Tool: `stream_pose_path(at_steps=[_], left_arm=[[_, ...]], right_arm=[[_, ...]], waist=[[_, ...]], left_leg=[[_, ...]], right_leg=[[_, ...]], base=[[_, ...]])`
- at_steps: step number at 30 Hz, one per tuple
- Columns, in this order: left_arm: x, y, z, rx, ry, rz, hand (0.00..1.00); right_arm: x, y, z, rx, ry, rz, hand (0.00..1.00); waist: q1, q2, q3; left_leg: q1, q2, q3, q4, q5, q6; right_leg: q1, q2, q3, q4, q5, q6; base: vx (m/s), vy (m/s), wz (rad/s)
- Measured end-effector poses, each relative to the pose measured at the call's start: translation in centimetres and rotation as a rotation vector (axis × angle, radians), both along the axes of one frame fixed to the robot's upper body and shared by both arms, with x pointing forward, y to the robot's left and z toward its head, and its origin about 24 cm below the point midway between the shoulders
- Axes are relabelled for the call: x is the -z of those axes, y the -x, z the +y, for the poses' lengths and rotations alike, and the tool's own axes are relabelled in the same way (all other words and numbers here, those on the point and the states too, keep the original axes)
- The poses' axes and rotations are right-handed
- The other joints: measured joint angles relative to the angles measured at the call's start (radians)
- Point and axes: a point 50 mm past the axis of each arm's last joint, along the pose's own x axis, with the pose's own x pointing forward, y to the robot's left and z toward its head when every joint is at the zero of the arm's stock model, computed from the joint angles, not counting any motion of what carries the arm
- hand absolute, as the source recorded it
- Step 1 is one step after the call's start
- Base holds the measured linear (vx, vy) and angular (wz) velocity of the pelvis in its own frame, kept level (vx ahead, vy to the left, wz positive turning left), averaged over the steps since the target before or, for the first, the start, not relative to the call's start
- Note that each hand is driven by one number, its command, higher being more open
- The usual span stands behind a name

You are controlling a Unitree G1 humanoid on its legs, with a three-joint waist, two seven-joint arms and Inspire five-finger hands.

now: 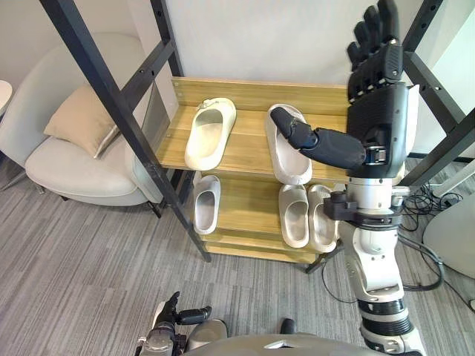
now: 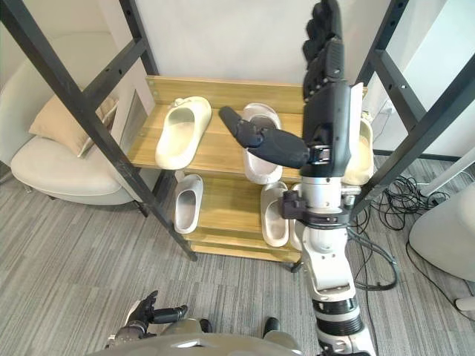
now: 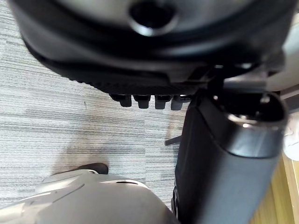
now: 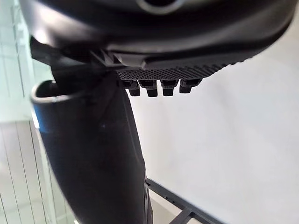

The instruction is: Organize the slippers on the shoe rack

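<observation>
While the right robot hand (image 1: 378,104) is up in front of the light wooden shoe rack with a black metal frame (image 1: 245,95), it holds nothing. Its fingers are straight, side by side and pointing up. Its thumb (image 1: 312,139) sticks out sideways across the front of one slipper; can't tell if it touches.

Rack contents:
- Top shelf (image 1: 249,156): one cream moulded foam slipper (image 1: 210,133) on the rack's left part, sole down, lying front to back. A second cream foam slipper (image 1: 291,169) sits mid-rack, same orientation, partly behind the thumb. They are apart, with bare wood between them.
- Also on the top shelf, at the rack's right end: a cream rounded shape (image 2: 361,152), mostly hidden behind the right arm. It looks like another slipper; can't confirm.
- Lower shelf (image 1: 249,204): one smaller cream slipper (image 1: 207,204) at the rack's left side. Two more, an inner one (image 1: 295,215) and an outer one (image 1: 323,219), are touching side by side under the mid-rack top slipper.

Count: 2 shelves in use and 5 slippers certain (2 top, 3 lower), plus 1 possible. All are sole down and none is stacked.

The left robot hand (image 1: 172,319) is low, well in front of the rack over the grey striped carpet floor (image 1: 89,259). Its fingers are loosely extended, its thumb is out to the side, and it is empty.

A white upholstered armchair (image 1: 67,159) sits just left of the rack's frame, with one tan square cushion (image 1: 82,119) on it. A white wall (image 1: 260,37) is behind the rack.
</observation>
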Motion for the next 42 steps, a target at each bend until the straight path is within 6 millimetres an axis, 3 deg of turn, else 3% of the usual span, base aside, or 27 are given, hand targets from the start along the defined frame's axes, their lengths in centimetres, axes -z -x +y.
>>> stream_pose_path(at_steps=[7, 25, 32, 42], left_arm=[[0.0, 0.2, 0.1, -0.004, 0.003, 0.001, 1.0], [0.0, 0.4, 0.3, 0.005, 0.012, -0.002, 1.0], [0.0, 0.6, 0.3, 0.007, 0.015, 0.005, 1.0], [0.0, 0.5, 0.4, 0.011, 0.017, 0.003, 1.0]], right_arm=[[-0.7, -0.6, -1.5, 0.168, 0.139, -0.034, 1.0], [3.7, -4.2, -4.3, 0.36, 0.417, 0.242, 1.0], [6.3, -5.1, -4.1, 0.353, 0.456, 0.372, 1.0], [6.0, -6.8, -2.9, 0.318, 0.467, 0.373, 1.0]], waist=[[-0.006, -0.007, -0.005], [-0.005, -0.016, -0.009], [-0.004, -0.016, -0.008], [0.002, -0.024, -0.003]], left_leg=[[0.0, 0.0, 0.007, -0.004, -0.001, 0.001], [-0.001, -0.007, 0.001, -0.023, 0.004, 0.008], [-0.002, -0.018, -0.023, -0.052, 0.028, 0.016], [-0.002, -0.032, -0.033, -0.079, 0.05, 0.02]], right_leg=[[-0.008, 0.0, 0.009, 0.001, 0.001, 0.0], [-0.016, -0.002, 0.005, -0.002, 0.001, 0.001], [-0.018, -0.01, -0.017, -0.004, 0.002, 0.003], [-0.026, -0.02, -0.024, -0.005, 0.008, 0.01]], base=[[0.0, 0.005, -0.04], [0.0, 0.0, 0.0], [-0.02, 0.0, 0.09], [-0.03, 0.011, 0.03]])
